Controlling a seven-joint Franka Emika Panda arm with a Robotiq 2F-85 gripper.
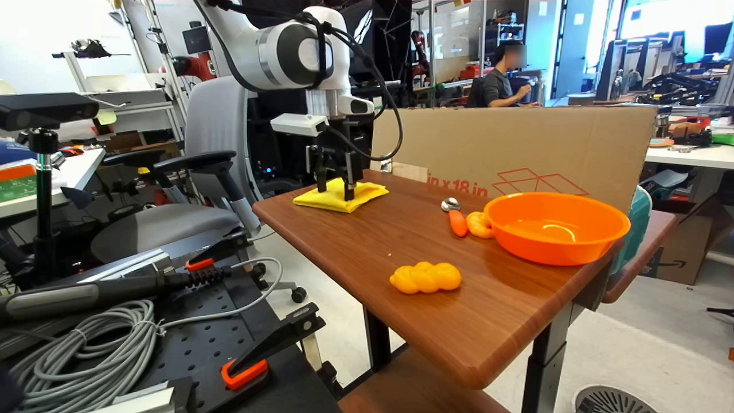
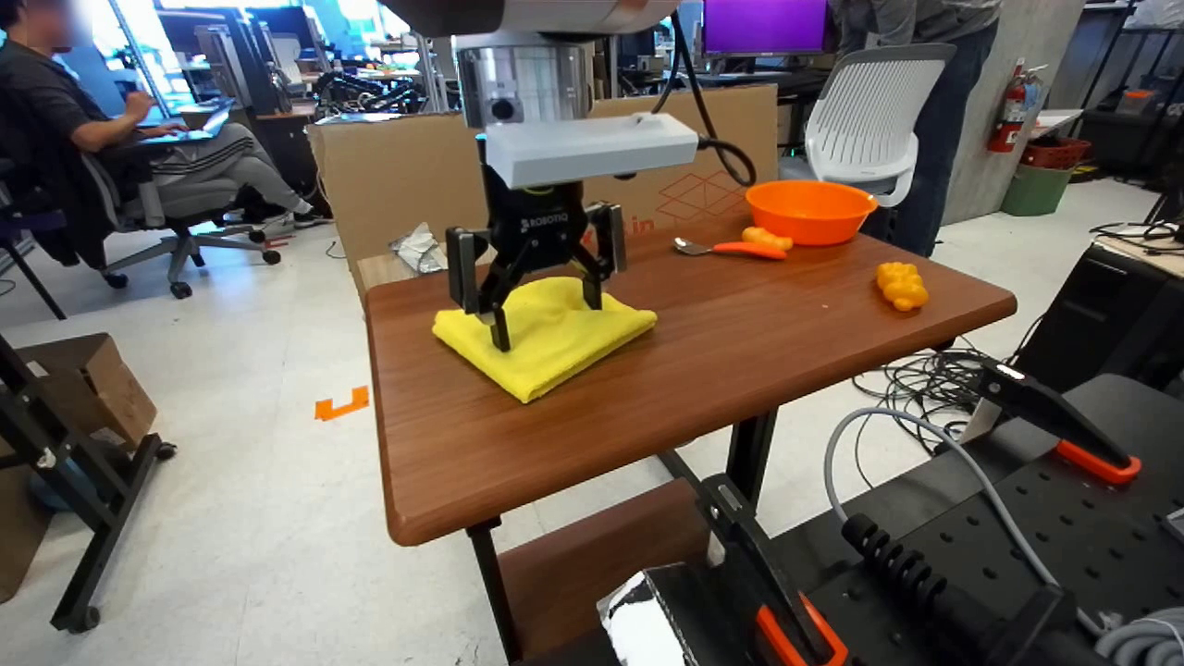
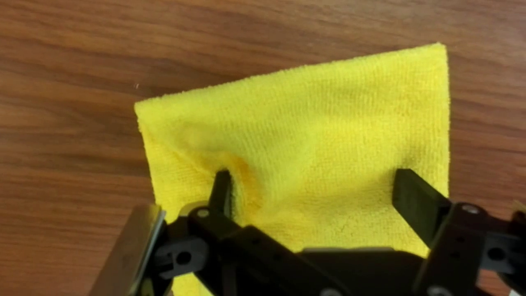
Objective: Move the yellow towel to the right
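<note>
We locate the yellow towel [image 2: 569,347] on the brown wood-grain table [image 2: 740,361], near one end of the top and directly beneath the gripper [image 3: 313,172]. In both exterior views, the orange bowl [image 1: 553,251] stands well apart from it, toward the opposite end, with a spoon [image 1: 457,222] and a lumpy orange-yellow object [image 1: 426,278] also on the table.

Outline: we observe a flat, folded, four-cornered pad. In the wrist view its upper edge runs nearly straight, slanting upward to the right between two distinct corners; part of the lower area is hidden behind the gripper.

Surface: the colour is bright yellow. We note a short, fuzzy pile with fine ribbing, and a soft fringe of fibres along the borders.

Relief: the pad is thin, its thickness showing along the near edges in an exterior view. The top face is uneven. We find a curved crease, shaded to deep orange-yellow, beside the finger at the left of the wrist view, and a gentle swell in the cloth to the right of it.

Gripper: we read the two fingers [image 3: 417,205] as spread wide, pointing down, tips at the towel's upper face, with a broad span of cloth between them.
</note>
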